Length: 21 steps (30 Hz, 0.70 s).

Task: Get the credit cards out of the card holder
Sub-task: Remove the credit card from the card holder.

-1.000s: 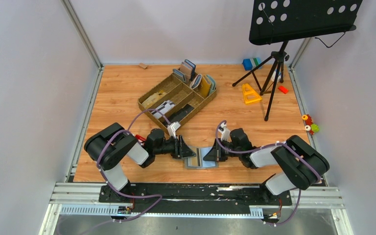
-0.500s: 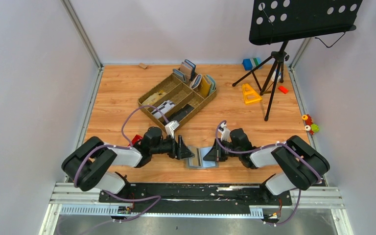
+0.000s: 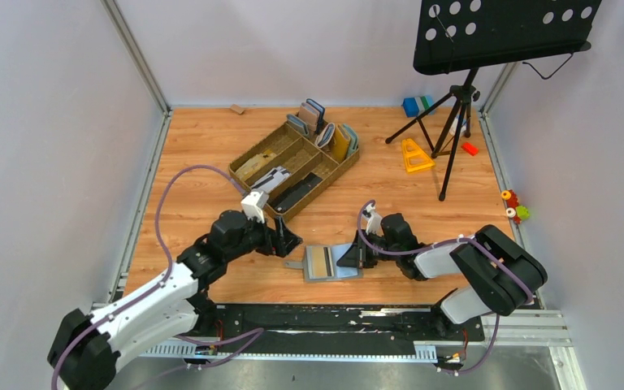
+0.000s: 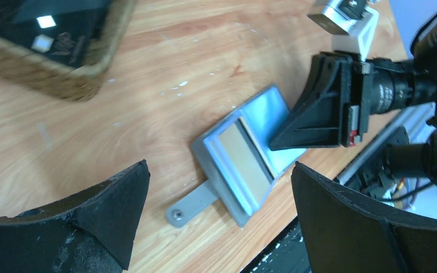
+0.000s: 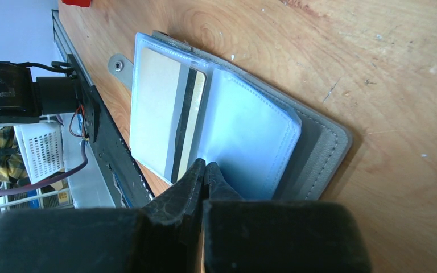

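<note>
The grey card holder (image 3: 329, 263) lies open on the wood floor near the front edge, its strap tab pointing left. Its clear blue-grey sleeves hold a beige card with a dark stripe (image 3: 320, 262). The card also shows in the right wrist view (image 5: 185, 122) and the left wrist view (image 4: 244, 162). My right gripper (image 3: 344, 258) is shut, and its tips (image 5: 205, 165) rest on the sleeves of the card holder (image 5: 250, 148) at the fold. My left gripper (image 3: 287, 240) is wide open and empty, up and to the left of the card holder (image 4: 233, 170), apart from it.
A brown compartment tray (image 3: 247, 159) with upright wallets (image 3: 325, 130) stands behind the left gripper; its corner shows in the left wrist view (image 4: 51, 62). A music stand tripod (image 3: 451, 122), a yellow triangle (image 3: 414, 156) and a blue block (image 3: 413, 106) are at the back right.
My left arm has swung back and to the left, away from the card holder, with its gripper open. The holder now lies open and flat. My right gripper has not moved.
</note>
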### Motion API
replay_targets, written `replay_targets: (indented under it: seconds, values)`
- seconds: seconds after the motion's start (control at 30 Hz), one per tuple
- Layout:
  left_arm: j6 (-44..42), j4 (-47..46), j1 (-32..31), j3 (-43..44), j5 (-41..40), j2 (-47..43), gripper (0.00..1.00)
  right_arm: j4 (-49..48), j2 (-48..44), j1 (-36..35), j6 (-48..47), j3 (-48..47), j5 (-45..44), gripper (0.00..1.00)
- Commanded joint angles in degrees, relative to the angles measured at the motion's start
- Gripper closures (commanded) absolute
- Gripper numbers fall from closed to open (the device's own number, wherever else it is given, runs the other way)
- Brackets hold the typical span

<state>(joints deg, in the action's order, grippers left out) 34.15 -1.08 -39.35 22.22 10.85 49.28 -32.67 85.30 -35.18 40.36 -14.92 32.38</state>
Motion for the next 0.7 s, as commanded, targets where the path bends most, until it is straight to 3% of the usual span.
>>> replay_targets:
  seconds: [0.0,0.1,0.2,0.5,0.67]
  values:
    - [6.10,8.82,1.28,-4.52,-8.81,-6.15,0.00,2.49,0.14,-0.15,-2.56,0.84,-3.64,1.00]
    - [8.99,3.41,1.64,-8.38,-1.57,-6.20,0.00,2.59,-0.35,-0.15,-2.48,0.79,-3.47,1.00]
    - [9.89,3.20,1.64,-9.12,0.06,-4.45,0.01,2.77,-0.69,-0.20,-2.44,0.73,-3.47,1.00]
    - [13.68,-7.55,1.06,-9.50,3.85,6.71,0.21,2.27,-0.54,-0.27,-2.15,0.51,-2.86,1.00]
    - [15.37,-6.61,0.62,-8.22,4.51,11.63,0.34,2.52,-0.84,-0.35,-2.20,0.43,-2.94,1.00]
